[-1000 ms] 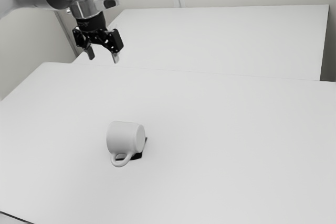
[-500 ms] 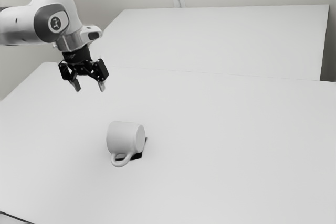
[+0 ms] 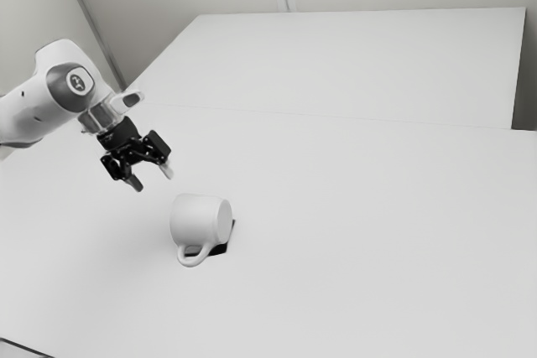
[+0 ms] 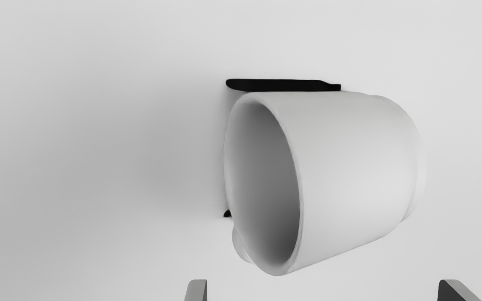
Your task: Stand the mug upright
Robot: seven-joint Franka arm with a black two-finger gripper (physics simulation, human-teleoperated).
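Observation:
A white mug (image 3: 195,220) lies on its side on the white table, its base facing the exterior view's right and its handle toward the view's bottom edge. My gripper (image 3: 152,180) is above the table, up and to the exterior view's left of the mug, apart from it, tilted toward it. In the wrist view the mug (image 4: 349,167) shows its hollow mouth and outer wall, with most of the handle hidden behind it. The gripper (image 4: 322,290) is open, its two fingertips wide apart with nothing held between them.
A flat black patch (image 3: 220,249) lies on the table (image 3: 352,232) under and beside the mug. Behind the table stands another white surface (image 3: 352,64), and a dark edge line crosses the exterior view's lower left corner.
My gripper has come down, first toward the exterior view's left and then slightly back right, and has tilted toward the mug. The mug has kept its place.

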